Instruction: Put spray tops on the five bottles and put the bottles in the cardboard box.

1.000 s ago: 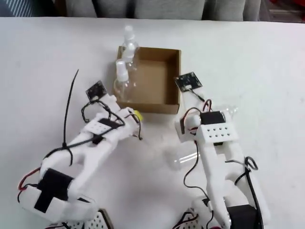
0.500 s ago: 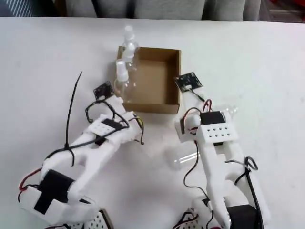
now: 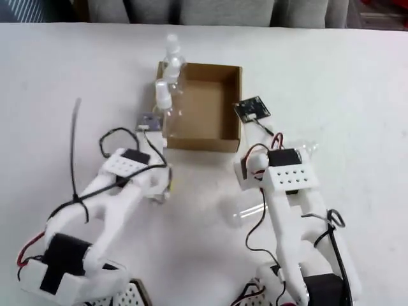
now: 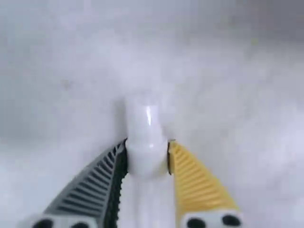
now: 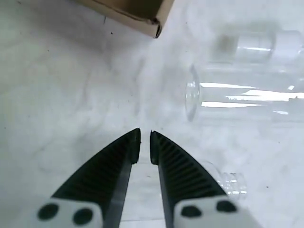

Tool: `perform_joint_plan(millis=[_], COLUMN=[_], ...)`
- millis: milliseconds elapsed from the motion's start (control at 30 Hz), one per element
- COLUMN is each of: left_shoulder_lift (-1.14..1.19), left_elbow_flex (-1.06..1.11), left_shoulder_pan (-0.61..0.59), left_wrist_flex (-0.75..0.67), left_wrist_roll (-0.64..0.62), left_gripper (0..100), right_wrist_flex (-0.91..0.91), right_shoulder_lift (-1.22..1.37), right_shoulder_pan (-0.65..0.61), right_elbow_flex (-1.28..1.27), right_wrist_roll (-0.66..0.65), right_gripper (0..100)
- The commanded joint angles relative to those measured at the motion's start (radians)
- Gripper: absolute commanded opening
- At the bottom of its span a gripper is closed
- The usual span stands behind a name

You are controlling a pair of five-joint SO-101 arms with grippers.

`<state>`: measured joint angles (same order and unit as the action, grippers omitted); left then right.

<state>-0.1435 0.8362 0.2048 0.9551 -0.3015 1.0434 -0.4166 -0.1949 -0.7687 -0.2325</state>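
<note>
The left claw (image 4: pixel 146 153) pinches a white spray top (image 4: pixel 146 121), with one grey finger and one yellow finger pressed on its sides, low over the white desk (image 4: pixel 237 71). The right claw (image 5: pixel 145 142) is pressed almost together with nothing in it. It hangs just above the desk, near a corner of the cardboard box (image 5: pixel 142 14). Clear bottles lie on the desk beside it: a big bottle (image 5: pixel 242 97) on its side and, close to the claw, a bare neck (image 5: pixel 231 183) with no top. Some capped bottles (image 3: pixel 164 102) stand at the box wall on the left arm's side, and I cannot tell if they are inside. I think the job now is to get this top onto a bare bottle. To do it well, the left claw should squeeze firmly so the top does not slip or tip. The right claw should open, grab a bare bottle by its body and hold it still with the neck facing the top. The top and neck should line up straight before any push or twist. A round, clear bottle will likely roll, so go slow.
</note>
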Motion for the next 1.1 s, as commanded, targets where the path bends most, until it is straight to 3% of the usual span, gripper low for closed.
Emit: perform_joint_plan(millis=[0,167,400,633,767,1067], left_shoulder_lift=[-0.065,-0.065,-0.073,-0.065,-0.065,0.036], left_elbow_flex=[-0.032,-0.034,-0.04,-0.112,-0.114,-0.147], left_shoulder_pan=[-0.047,-0.042,-0.05,-0.042,-0.05,-0.074], left_wrist_flex=[0.052,0.052,0.098,0.141,0.135,0.133], left_wrist_roll=[0.262,0.206,0.204,0.198,0.074,0.025], left_gripper=[2,4,27,24,24,24], right_wrist_flex=[-0.01,-0.01,-0.01,-0.012,-0.012,-0.012], right_shoulder_lift=[-0.031,-0.031,-0.031,-0.031,-0.031,-0.031], right_shoulder_pan=[0.01,0.01,0.01,0.01,0.01,0.01], right_elbow_flex=[0.008,0.008,0.008,0.008,0.008,0.008], right_wrist_roll=[-0.009,-0.009,-0.009,-0.009,-0.009,-0.009], right_gripper=[1.7,1.7,1.7,1.7,1.7,1.7])
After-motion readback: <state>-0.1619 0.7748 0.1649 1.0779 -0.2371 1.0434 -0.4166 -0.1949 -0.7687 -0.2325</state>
